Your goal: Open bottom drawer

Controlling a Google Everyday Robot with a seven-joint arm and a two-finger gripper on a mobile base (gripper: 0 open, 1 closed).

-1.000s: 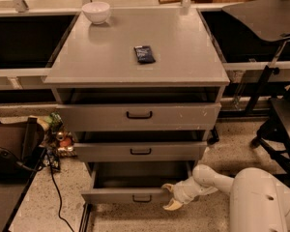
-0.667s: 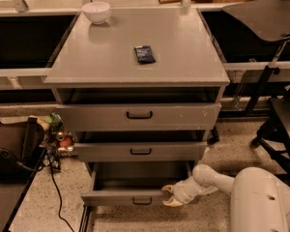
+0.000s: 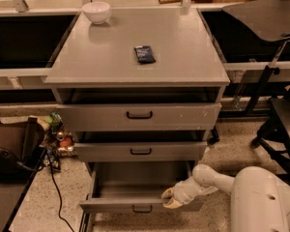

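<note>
A: What is different at the bottom drawer?

B: The bottom drawer (image 3: 111,206) stands further out than one second ago. Its front sits lower in the view, and more of the bare floor inside it shows. It is the lowest one, under the middle drawer (image 3: 183,151) and well forward of it.

A: And the gripper?

B: The gripper (image 3: 171,199) is at the upper edge of the drawer front, just right of the black loop handle (image 3: 142,208). The arm (image 3: 212,177) comes in from the right. Whether the jaws are open or closed, I cannot tell.

A: What does this mean for the task?

B: I judge the opening is nearly done. Perhaps a little more pull is left, and then the release.

A: Has anything else moved?

B: No. On the surface (image 3: 193,57) the white bowl (image 3: 96,11) stays at the back left corner. The dark packet (image 3: 144,54) stays near the middle.
</note>
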